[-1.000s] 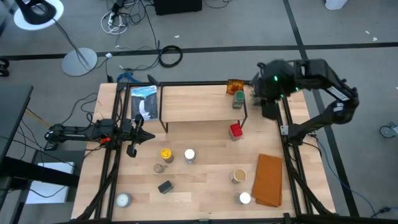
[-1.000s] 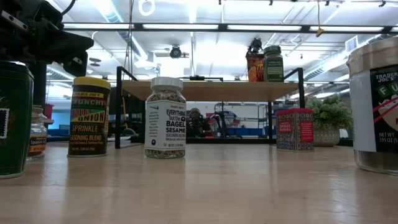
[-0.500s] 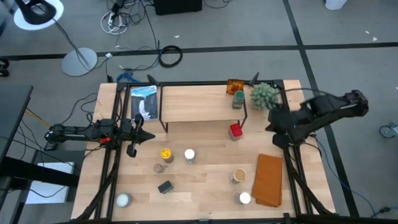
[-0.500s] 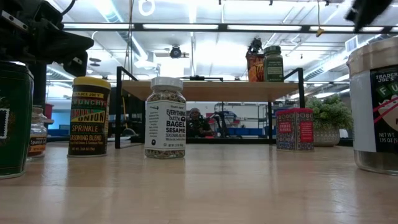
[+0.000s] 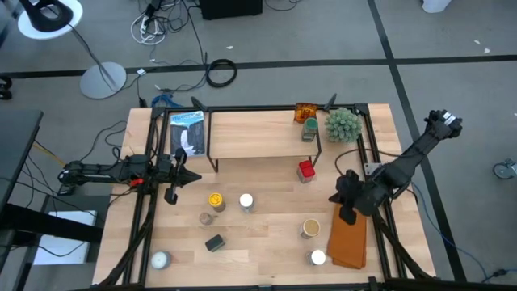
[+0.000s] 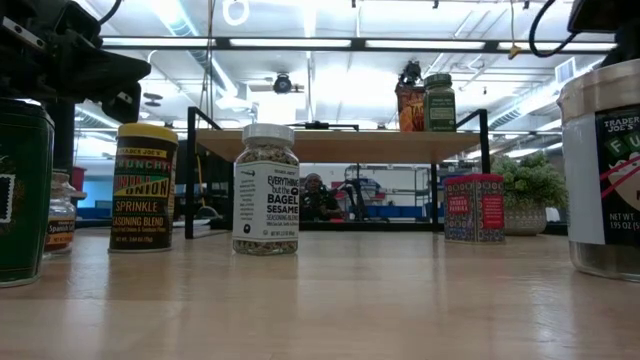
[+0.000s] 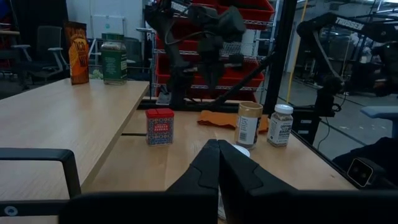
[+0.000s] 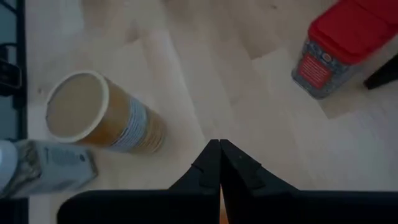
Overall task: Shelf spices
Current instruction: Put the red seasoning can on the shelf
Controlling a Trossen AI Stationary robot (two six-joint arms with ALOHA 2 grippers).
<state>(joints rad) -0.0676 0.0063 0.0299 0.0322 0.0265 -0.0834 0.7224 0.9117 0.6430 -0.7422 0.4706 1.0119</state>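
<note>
Pale wood makes up both the table (image 5: pixel 266 242) and the shelf (image 5: pixel 258 134), a low rectangular board on thin black legs whose long axis runs left to right across the upper middle of the high view. Two spices stand upright at its right end: an orange packet (image 5: pixel 304 111) and a green-lidded jar (image 5: pixel 310 126). Below that end, on the table, sits a squat red box (image 5: pixel 306 170). A spiky green plant (image 5: pixel 343 124) stands just right of the shelf.

Round jars stand upright across the lower middle of the high view: a yellow-lidded one (image 5: pixel 216 199), a white-lidded one (image 5: pixel 246 201), a small brown-lidded one (image 5: pixel 207 218), a tan-lidded one (image 5: pixel 311 229) and another white-lidded one (image 5: pixel 318 258). A dark tin (image 5: pixel 214 242) lies lower left of centre, and a pale round ball (image 5: pixel 160 259) rests at lower left. An orange-brown folded cloth (image 5: pixel 350 234) lies flat at lower right.

The right gripper (image 5: pixel 348 212) hangs over the cloth's upper edge, near the tan-lidded jar, its fingers pressed together on nothing. The left gripper (image 5: pixel 172 192) waits at the left edge of the table, fingers likewise closed and empty.
</note>
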